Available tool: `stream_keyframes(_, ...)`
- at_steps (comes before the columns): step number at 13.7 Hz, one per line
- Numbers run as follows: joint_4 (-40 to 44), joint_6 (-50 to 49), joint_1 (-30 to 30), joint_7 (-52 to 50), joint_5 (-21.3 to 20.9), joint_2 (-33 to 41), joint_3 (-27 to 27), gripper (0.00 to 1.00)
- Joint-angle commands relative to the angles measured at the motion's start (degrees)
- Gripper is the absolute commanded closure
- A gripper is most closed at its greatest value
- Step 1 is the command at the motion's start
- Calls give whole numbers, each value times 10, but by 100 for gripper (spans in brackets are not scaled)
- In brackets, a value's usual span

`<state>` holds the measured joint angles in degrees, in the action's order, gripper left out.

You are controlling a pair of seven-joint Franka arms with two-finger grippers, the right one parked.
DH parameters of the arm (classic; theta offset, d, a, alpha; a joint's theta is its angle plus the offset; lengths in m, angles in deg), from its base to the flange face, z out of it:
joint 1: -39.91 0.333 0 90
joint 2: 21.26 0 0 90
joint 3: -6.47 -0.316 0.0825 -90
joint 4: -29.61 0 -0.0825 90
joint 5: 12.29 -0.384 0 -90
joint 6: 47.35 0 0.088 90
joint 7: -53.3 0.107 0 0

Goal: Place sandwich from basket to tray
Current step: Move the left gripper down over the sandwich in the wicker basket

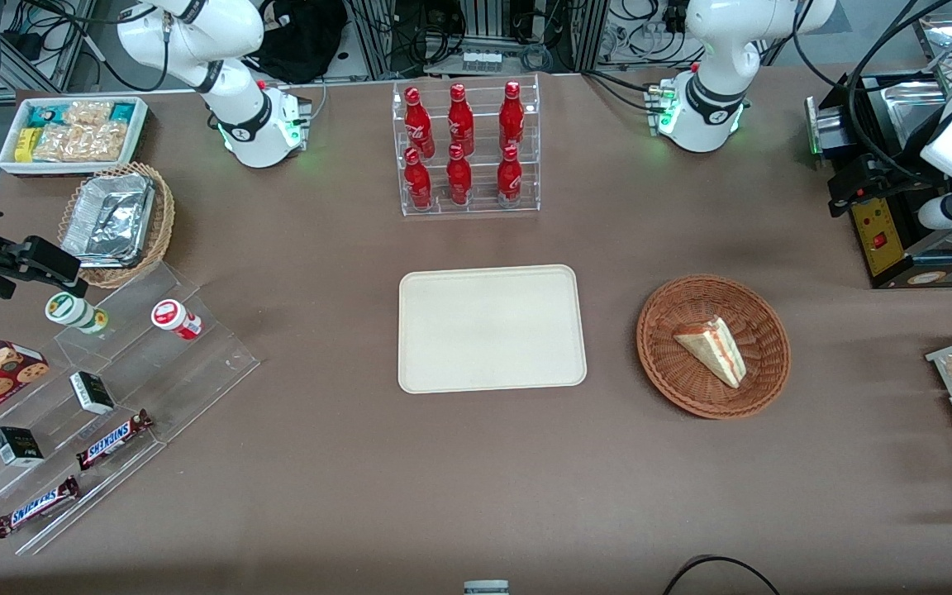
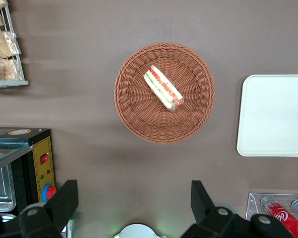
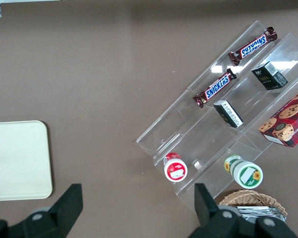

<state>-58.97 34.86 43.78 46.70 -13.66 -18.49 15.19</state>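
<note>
fingers spread wide and empty, high over the tabletop to frame the pick. the tray lies bare, ready to receive. beside it, the sandwich stands on edge in the basket, untouched.

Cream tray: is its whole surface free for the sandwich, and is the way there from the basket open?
Yes. The cream rectangular plastic tray is bare; open brown table separates it from the round reddish wicker basket holding the triangular sandwich. The open gripper hangs above, nearer the basket.
</note>
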Motion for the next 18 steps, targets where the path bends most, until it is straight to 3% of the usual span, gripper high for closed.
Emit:
stream_keyframes(1, -4, -2, 3, 5, 3, 4, -1, 0)
stream_keyframes(9, -16, 35, 3, -34, 4, -93, 1, 0)
stream_keyframes(11, -40, 90, -3, -95, 1, -122, 4, 0)
stream_keyframes(18, -243, 370, -12, -354, -2, -121, 17, 0)
